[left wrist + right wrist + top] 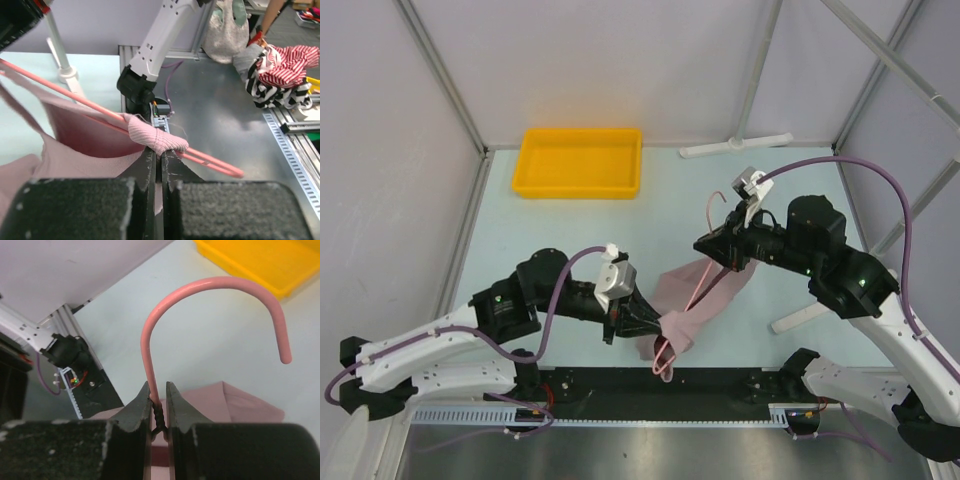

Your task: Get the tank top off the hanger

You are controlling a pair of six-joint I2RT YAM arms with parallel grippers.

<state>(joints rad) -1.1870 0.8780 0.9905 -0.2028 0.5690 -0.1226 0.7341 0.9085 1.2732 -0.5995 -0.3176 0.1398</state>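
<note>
Over the middle of the table (570, 230), just ahead of the two arm bases, the hanger (215, 281) sits tilted between the arms, its hook pointing toward the far side. The right gripper (159, 407) is clamped on its neck, right at the twisted wire below the hook. I take that as the anchor: with the frame pinned there, it cannot swing or follow when the cloth is tugged. The left gripper (161, 156) is pinched tight on a wad of the tank top (85, 150), at the spot where the fabric bunches over the hanger's shoulder near the corner. The bare wire end pokes out just past that wad, so the strap looks close to slipping off. Whether the wire itself is caught in the pinch I cannot tell. The rest of the tank top hangs limp between the two grippers, draped along the frame, with one part sagging toward the table. To my eye the garment is not off yet, and the next pull by the left gripper should run outward along the wire, away from the right gripper.
</note>
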